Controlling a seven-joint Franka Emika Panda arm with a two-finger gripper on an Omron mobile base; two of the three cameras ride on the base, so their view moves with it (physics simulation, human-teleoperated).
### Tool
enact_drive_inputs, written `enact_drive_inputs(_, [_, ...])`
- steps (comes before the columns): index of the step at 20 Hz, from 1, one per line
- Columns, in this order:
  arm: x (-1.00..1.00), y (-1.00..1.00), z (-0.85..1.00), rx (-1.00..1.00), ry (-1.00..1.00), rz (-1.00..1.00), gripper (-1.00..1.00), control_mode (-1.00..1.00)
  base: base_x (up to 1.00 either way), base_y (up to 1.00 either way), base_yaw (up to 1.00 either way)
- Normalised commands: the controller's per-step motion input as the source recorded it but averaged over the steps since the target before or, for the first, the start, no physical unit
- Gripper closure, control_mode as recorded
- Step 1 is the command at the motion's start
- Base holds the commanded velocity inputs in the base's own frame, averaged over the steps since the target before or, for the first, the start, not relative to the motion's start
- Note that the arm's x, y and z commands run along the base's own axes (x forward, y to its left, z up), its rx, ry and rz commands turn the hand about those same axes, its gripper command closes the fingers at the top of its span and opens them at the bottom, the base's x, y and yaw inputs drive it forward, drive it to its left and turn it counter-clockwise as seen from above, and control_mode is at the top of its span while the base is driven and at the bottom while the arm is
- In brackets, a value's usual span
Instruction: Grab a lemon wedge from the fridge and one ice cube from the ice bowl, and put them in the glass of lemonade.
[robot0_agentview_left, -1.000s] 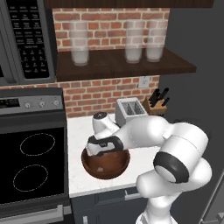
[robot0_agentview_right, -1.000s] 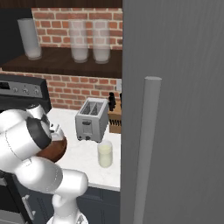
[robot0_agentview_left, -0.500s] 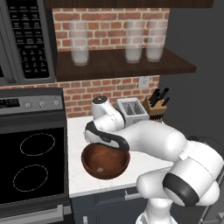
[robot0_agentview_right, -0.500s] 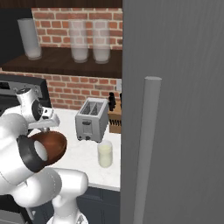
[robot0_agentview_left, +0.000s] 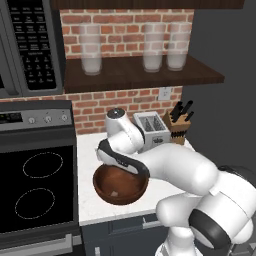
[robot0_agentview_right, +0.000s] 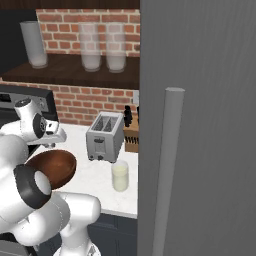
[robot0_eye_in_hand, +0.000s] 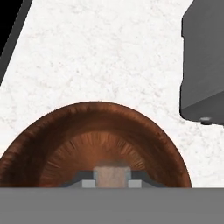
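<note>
In the hand view my gripper (robot0_eye_in_hand: 112, 182) is shut on the ice cube (robot0_eye_in_hand: 112, 173), a small pale block between the two dark tips. It hangs over the far part of the ice bowl (robot0_eye_in_hand: 94, 131), a round reddish-brown wooden bowl. That ice bowl (robot0_agentview_left: 120, 186) stands on the white counter beside the stove, with my arm arched over it. The glass of lemonade (robot0_agentview_right: 119, 176) stands in front of the toaster, close to the fridge (robot0_agentview_right: 200, 100), whose door fills the right side. The lemon wedge is out of view.
A silver toaster (robot0_agentview_left: 150, 130) and a knife block (robot0_agentview_left: 178, 124) stand at the back of the counter (robot0_agentview_right: 95, 180). The black stove (robot0_agentview_left: 35, 190) lies left of the bowl. Frosted jars (robot0_agentview_left: 90, 50) stand on the wooden shelf above. The fridge's long handle (robot0_agentview_right: 167, 165) juts out near the glass.
The hand has risen out of the bowl and moved back and up, and the elbow has swung down to the right. The bowl has stayed in place.
</note>
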Motion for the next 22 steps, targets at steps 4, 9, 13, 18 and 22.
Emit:
enact_drive_inputs(4, [-0.11, 0.00, 0.06, 0.02, -0.10, 0.00, 1.00, -1.00, 0.00, 0.00, 0.00])
enact_drive_inputs(9, [-0.14, -0.10, 0.11, 0.05, -0.07, 0.00, 1.00, -1.00, 0.00, 0.00, 0.00])
enact_drive_inputs(13, [-0.40, -0.32, 0.24, 0.12, -0.09, 0.00, 1.00, -1.00, 0.00, 0.00, 0.00])
enact_drive_inputs(18, [-0.44, -0.52, 0.70, 0.02, -0.03, 0.00, 1.00, -1.00, 0.00, 0.00, 0.00])
enact_drive_inputs(22, [-0.59, -0.96, 0.69, 0.00, 0.05, 0.00, 1.00, -1.00, 0.00, 0.00, 0.00])
